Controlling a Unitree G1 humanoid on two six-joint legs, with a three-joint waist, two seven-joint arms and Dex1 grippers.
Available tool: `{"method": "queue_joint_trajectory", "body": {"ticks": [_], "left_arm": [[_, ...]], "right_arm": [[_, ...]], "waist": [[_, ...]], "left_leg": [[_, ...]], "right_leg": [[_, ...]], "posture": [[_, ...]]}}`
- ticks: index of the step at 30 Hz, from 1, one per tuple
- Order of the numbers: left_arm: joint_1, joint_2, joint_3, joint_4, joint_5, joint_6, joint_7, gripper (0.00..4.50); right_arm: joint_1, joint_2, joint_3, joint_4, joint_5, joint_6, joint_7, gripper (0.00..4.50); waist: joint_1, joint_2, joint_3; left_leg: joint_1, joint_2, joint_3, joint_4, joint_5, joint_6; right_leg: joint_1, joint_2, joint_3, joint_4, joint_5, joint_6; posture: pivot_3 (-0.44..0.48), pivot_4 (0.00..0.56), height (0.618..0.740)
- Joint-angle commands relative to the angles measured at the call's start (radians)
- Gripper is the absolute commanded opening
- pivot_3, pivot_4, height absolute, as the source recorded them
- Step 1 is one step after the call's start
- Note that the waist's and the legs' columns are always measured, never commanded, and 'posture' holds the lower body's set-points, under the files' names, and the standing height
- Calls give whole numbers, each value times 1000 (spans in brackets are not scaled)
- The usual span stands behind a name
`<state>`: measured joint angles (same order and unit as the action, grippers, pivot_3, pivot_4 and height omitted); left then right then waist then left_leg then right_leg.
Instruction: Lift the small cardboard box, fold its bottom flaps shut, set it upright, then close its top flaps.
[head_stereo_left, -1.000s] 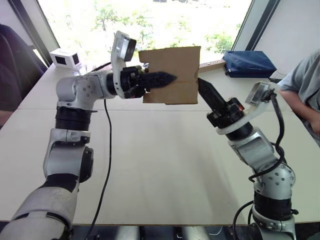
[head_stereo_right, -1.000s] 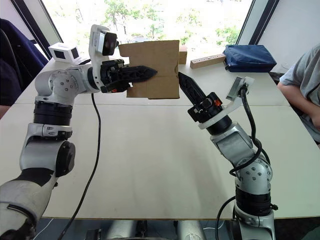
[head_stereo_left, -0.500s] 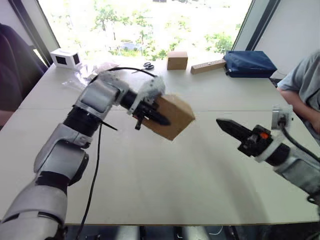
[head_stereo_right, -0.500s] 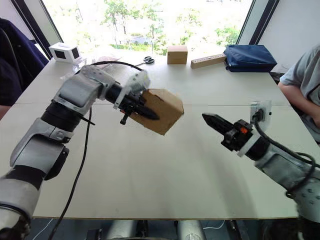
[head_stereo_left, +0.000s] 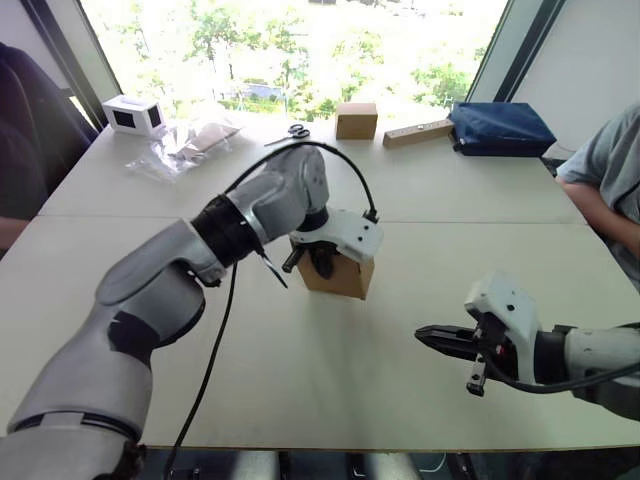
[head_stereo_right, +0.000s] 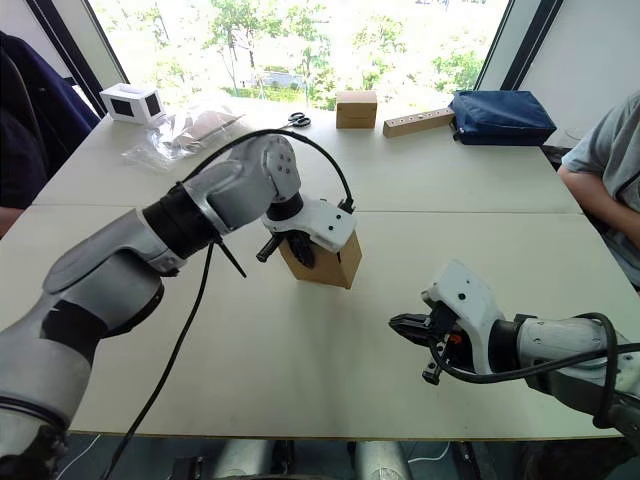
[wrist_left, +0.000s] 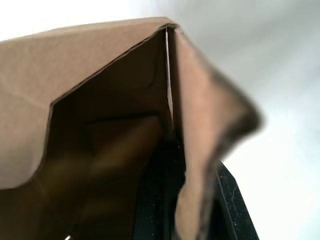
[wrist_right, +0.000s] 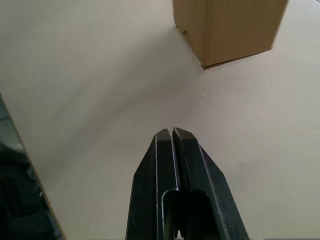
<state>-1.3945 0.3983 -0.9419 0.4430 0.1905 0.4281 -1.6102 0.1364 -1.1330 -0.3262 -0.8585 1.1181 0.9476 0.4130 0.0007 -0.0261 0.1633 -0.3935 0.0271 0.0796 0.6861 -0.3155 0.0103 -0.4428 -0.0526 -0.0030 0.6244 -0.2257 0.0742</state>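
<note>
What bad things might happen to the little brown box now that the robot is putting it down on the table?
Two things might go wrong. The left gripper has a finger inside the small brown cardboard box, pinching one wall, so pulling away could drag or tip the box. The right gripper, shut, waits apart from the box over the pale table, so nothing steadies the other side. The box also seems slightly tilted, so its bottom flaps could spring open.

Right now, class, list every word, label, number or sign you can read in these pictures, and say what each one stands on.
No text can be read.
Plain brown corrugated cardboard box: unprinted on the faces that show.
Smaller tan cardboard cube: no print visible.
Small white box with a dark panel: any marking too small to read.
Dark blue fabric case: no label visible.
</note>
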Motion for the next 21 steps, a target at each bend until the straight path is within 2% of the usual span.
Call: {"method": "queue_joint_trajectory", "body": {"ticks": [1,8,13,14,15,17,21], "left_arm": [[-17,-12,-33,-14,56,5,-3,0],[-3,-8,-139,-127,30,92,-4,0],[-37,-57,-151,-117,24,132,-4,0],[-42,-55,-156,-120,15,135,-4,518],[-43,-59,-154,-118,16,140,-4,735],[-48,-62,-152,-114,7,151,-4,1445],[-66,-80,-137,-102,-11,209,-4,3045]], "right_arm": [[-3,50,21,-15,-52,-31,-25,25],[-32,146,85,-16,-116,-43,-66,25],[-36,196,112,-11,-161,-52,-84,25],[-37,204,115,-11,-167,-54,-88,0],[-36,211,116,-11,-172,-55,-90,0],[-38,222,119,-11,-180,-52,-90,0],[-39,234,125,-9,-192,-48,-86,0]], "waist": [[5,0,0],[10,1,0],[12,1,-1],[12,1,-1],[12,1,-1],[12,1,-1],[11,1,-1]], "left_leg": [[0,0,0,0,0,0],[1,2,0,0,0,0],[1,2,0,1,0,0],[1,2,0,1,0,0],[1,2,0,1,0,0],[1,2,0,1,0,0],[1,2,0,1,0,0]], "right_leg": [[0,0,0,0,0,0],[1,2,1,1,0,0],[1,3,1,1,0,0],[1,3,1,1,0,0],[1,3,1,1,0,0],[0,3,1,1,0,0],[0,3,1,1,0,0]], "posture": [[0,150,740],[0,150,740],[0,150,740],[0,150,740],[0,150,740],[0,150,740],[0,150,740]]}}
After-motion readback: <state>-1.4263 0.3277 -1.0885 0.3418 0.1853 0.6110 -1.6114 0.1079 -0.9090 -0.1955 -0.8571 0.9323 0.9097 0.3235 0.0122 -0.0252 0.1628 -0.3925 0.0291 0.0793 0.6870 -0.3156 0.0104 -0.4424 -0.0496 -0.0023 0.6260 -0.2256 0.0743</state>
